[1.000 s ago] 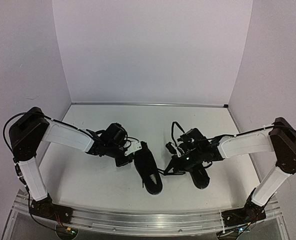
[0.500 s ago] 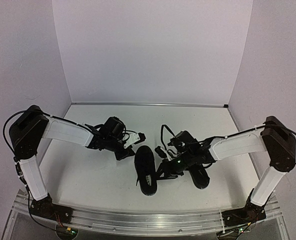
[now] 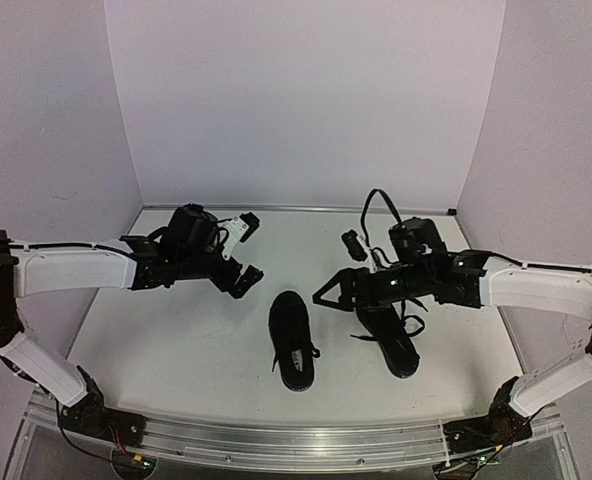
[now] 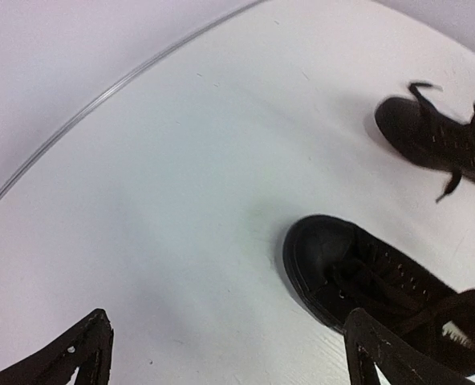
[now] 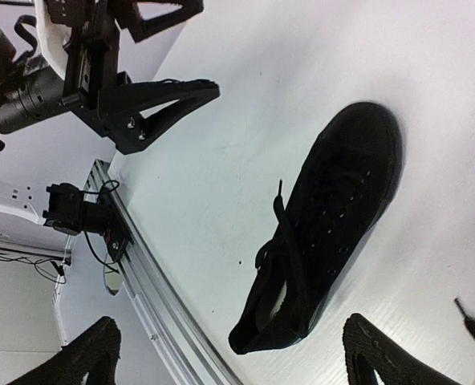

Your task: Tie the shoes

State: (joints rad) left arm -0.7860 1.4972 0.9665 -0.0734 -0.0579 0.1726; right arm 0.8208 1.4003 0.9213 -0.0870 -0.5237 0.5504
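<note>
Two black shoes lie toe-away on the white table. The left shoe (image 3: pixel 292 338) (image 4: pixel 358 273) (image 5: pixel 327 228) shows a white insole label. The right shoe (image 3: pixel 392 338) (image 4: pixel 434 138) has thin lace ends trailing onto the table on both sides. My left gripper (image 3: pixel 248 250) (image 4: pixel 229 357) hovers open, up and to the left of the left shoe, with nothing between its fingers. My right gripper (image 3: pixel 340 270) (image 5: pixel 233 357) is open too, just above the right shoe's toe, holding nothing. In the right wrist view the left gripper (image 5: pixel 161 56) shows at top left.
A metal rail (image 3: pixel 296 440) (image 5: pixel 153 289) runs along the table's near edge, where both arm bases are bolted. White walls close the back and sides, meeting the table at a seam (image 4: pixel 101 96).
Both grippers have opened and let go of the laces. Both arms have drawn up and back from the shoes, the left toward the back left, the right toward the back.
</note>
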